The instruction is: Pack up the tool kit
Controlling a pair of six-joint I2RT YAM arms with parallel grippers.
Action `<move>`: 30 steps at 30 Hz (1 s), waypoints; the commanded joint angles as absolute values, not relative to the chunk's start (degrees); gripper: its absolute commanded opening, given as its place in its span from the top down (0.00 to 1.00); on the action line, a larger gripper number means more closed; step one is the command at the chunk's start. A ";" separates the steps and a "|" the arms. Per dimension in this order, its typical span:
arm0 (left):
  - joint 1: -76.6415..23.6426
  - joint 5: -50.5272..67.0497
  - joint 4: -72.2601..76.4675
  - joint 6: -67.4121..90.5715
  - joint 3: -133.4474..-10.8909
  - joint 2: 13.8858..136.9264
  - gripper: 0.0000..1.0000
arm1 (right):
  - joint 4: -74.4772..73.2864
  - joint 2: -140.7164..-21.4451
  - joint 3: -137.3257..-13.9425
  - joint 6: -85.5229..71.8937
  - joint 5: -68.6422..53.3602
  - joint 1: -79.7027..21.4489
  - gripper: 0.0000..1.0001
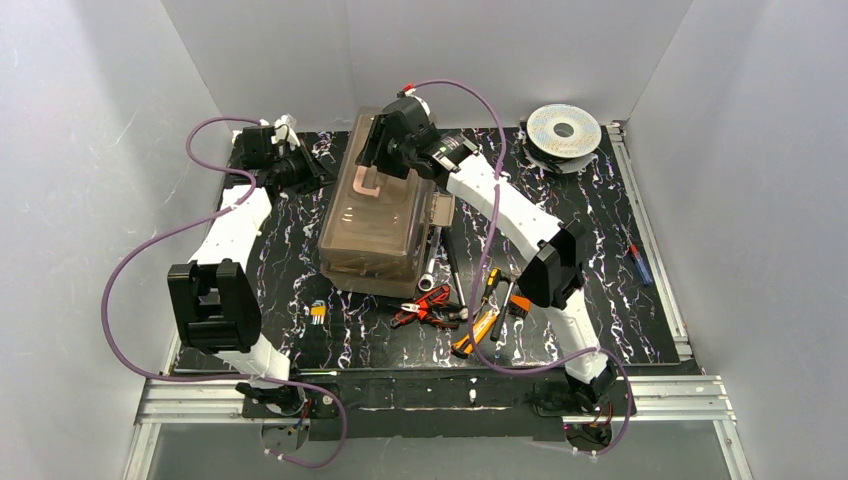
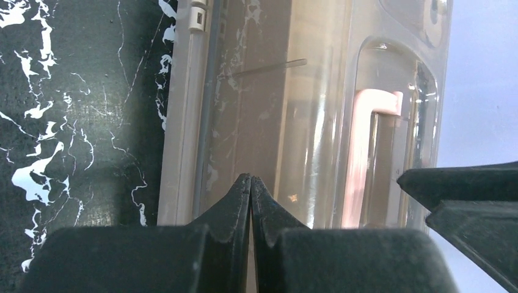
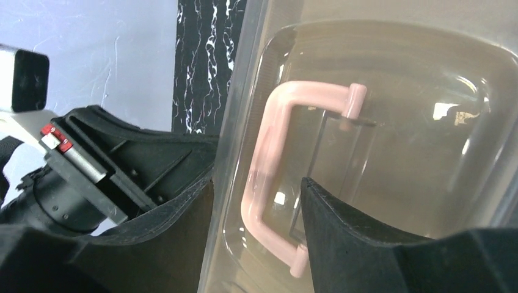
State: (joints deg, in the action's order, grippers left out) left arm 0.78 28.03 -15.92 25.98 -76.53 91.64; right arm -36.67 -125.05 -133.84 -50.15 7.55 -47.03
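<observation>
Facing a beige toolbox [image 1: 372,272] with smoky clear lid [image 1: 385,212] and pink handle [image 3: 253,183], we have left fingers [image 2: 229,213] pressed together, right fingers [image 3: 354,244] spread.

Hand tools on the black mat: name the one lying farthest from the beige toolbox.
The blue-and-red screwdriver alone by the mat's right edge; the red pliers and orange-handled tools cluster just in front of the toolbox.

The beige toolbox [image 1: 375,235] stands at the centre of the frame, its smoky translucent lid [image 1: 385,215] shut, and its pale pink C-shaped handle [image 1: 365,186] lies flat (toward the upper end). Just below it, loose on the bench [image 1: 620,300], lie red pliers [image 1: 425,308], a screwdriver [image 1: 487,288] and an orange-yellow knife [image 1: 478,332].
</observation>
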 commanded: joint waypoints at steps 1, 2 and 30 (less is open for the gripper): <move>-0.09 35.95 -14.59 28.82 -76.05 91.41 1.00 | -35.35 -126.81 -137.68 -51.92 10.24 -47.72 0.39; -0.09 36.33 -14.51 28.97 -76.01 91.47 1.00 | -35.12 -127.20 -137.56 -52.16 10.34 -47.81 0.39; -1.17 41.32 -14.28 29.07 -76.09 88.74 1.00 | -13.47 -121.41 -116.50 -63.18 -18.64 -43.14 0.43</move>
State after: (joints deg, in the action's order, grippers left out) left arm 0.16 32.05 -13.30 27.09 -76.44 91.70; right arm -26.02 -124.27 -124.81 -59.86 -4.43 -43.68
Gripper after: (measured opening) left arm 0.007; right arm 0.581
